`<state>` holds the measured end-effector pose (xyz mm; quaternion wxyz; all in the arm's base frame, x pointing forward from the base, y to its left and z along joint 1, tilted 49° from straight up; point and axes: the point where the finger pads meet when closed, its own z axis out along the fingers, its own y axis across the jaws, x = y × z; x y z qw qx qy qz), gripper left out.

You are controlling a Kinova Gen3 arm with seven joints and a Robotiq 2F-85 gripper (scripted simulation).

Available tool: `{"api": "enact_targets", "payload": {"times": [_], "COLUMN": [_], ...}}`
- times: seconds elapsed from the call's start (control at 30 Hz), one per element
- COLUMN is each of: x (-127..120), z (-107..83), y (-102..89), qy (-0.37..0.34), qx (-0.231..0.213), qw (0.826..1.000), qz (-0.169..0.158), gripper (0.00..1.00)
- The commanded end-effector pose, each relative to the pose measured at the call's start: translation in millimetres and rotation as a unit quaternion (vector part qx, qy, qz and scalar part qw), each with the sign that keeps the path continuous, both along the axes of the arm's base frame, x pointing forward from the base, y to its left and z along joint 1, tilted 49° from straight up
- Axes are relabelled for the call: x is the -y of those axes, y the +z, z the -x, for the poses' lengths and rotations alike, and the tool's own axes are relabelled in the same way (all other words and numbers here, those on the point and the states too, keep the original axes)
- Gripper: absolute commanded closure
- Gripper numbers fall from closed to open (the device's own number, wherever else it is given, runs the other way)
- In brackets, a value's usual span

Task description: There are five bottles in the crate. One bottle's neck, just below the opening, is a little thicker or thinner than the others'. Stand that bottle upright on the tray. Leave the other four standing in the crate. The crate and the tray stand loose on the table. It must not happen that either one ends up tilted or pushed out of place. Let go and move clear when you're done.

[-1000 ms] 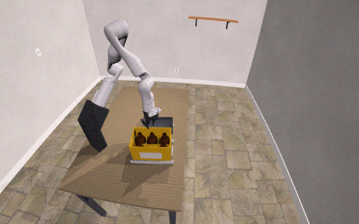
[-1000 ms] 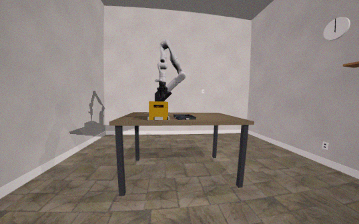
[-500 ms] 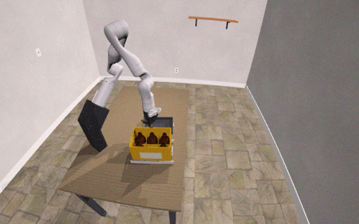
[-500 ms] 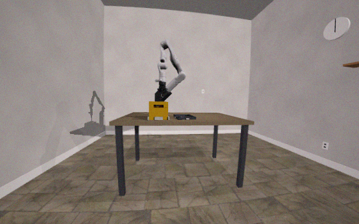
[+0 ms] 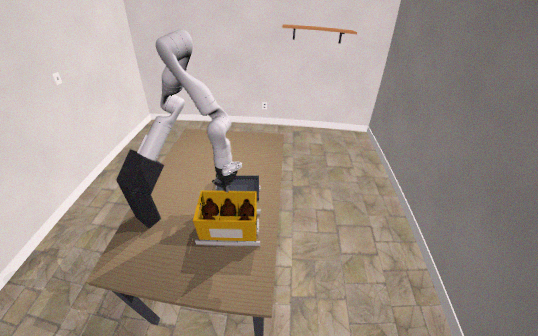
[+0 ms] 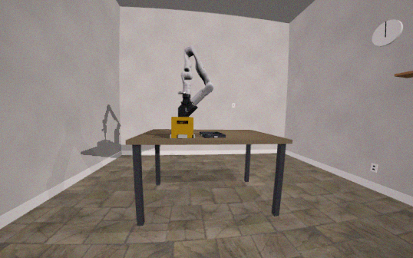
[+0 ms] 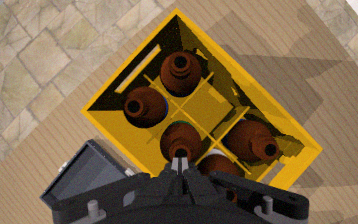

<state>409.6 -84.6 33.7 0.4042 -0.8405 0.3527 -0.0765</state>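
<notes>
The yellow crate (image 7: 200,110) stands on the table and holds five brown bottles. In the wrist view they are one at the far cell (image 7: 181,72), one at the left (image 7: 145,106), one in the middle near cell (image 7: 181,141), one at the right (image 7: 252,141), and one partly hidden under the gripper (image 7: 220,165). My gripper (image 7: 180,167) is shut, its fingertips pressed together right over the near rim of the middle bottle's mouth, with nothing between them. In the top view the gripper (image 5: 222,185) hangs over the crate's (image 5: 227,220) back row.
The dark grey tray (image 5: 245,184) lies on the table right behind the crate; it also shows in the wrist view (image 7: 82,175) and in the exterior view (image 6: 213,134) beside the crate (image 6: 182,127). The arm's dark base (image 5: 140,186) stands at the table's left edge.
</notes>
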Motion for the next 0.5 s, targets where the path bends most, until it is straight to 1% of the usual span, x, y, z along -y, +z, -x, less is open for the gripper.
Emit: {"api": "enact_targets", "payload": {"times": [0.0,0.07,0.2,0.27,0.37,0.47], "x": [9.3,20.8,48.3,48.3,67.7,78.2], "z": [-9.6,-22.7,-55.7,-55.7,-75.0,-84.8], "y": [-1.1,-4.2,-12.4,-12.4,-18.0,-21.2], "qy": [0.0,0.0,0.002,0.002,0.002,0.002], "qx": [0.001,0.002,0.002,0.002,0.001,0.0], "qw": [1.0,1.0,1.0,1.0,1.0,1.0], "qz": [0.002,0.004,0.005,0.005,0.002,0.0], "gripper": [1.0,1.0,1.0,1.0,1.0,1.0]}}
